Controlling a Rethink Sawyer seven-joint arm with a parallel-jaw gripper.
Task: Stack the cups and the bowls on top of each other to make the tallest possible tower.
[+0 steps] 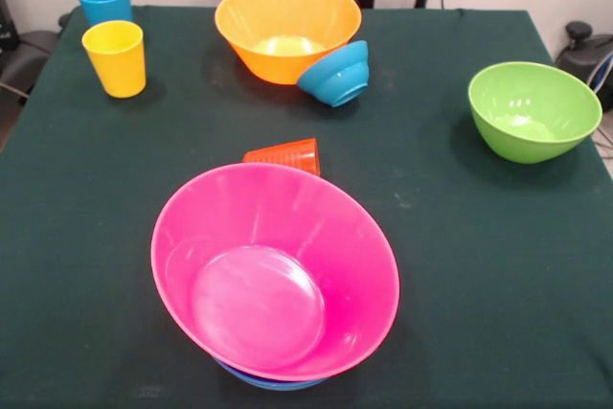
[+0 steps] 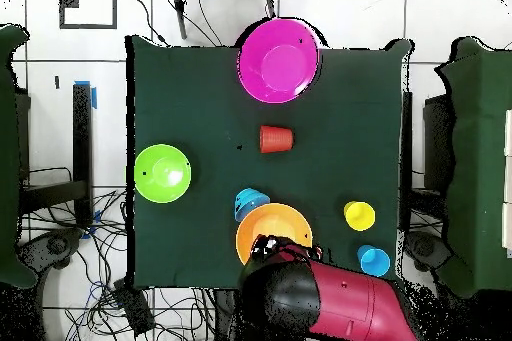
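I cannot tell my gripper's state above the orange bowl point(image 1: 287, 28), and the tilted pink bowl point(image 1: 278, 270) topping the tower point(image 1: 273, 378) could slide off if I load it.

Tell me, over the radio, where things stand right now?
Arm drawn back at table edge, can't tell the jaws' state. Pink bowl sits on blue bowl; orange cup lies tipped behind it. Other bowls and cups unstacked, nothing blocking.
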